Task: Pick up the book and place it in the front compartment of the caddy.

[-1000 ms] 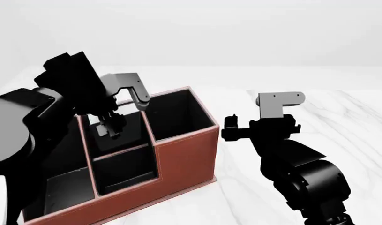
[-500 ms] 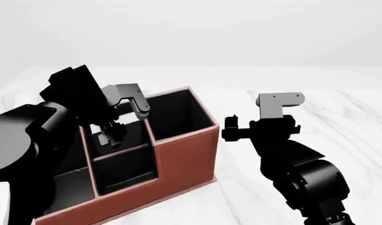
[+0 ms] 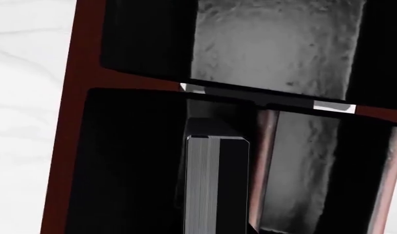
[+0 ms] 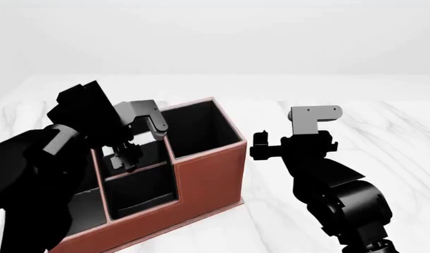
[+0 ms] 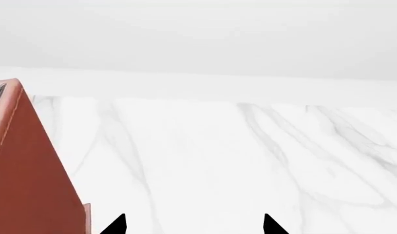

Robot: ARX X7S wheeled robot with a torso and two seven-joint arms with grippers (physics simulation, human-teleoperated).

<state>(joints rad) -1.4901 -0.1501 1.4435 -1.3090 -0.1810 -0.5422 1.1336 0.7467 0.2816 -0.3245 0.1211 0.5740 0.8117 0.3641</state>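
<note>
Head view: the left gripper [image 4: 125, 154] hangs over the caddy [image 4: 208, 171], just inside its middle cells; the right gripper [image 4: 260, 145] sits beside the caddy's right wall, above the marble table [image 4: 383, 137].
Left gripper state: in the left wrist view it is closed on the book [image 3: 217, 185], which stands on edge between the jaws.
Book: black covers, pale grey page edges showing along one side; its top corner lies close to a reddish divider, over a dark cell of the caddy [image 3: 58, 161].
Front compartment [image 4: 141, 192]: black-lined small cell nearest the camera; whether the book is over this cell or its neighbour cannot be told.
Right gripper state: two black fingertips [image 5: 117, 225] stand well apart over bare marble, holding nothing.
Caddy in right wrist view: one reddish-brown corner [image 5: 29, 170] with smooth edges.
Writing: no brand, label or lettering can be read on any surface.
</note>
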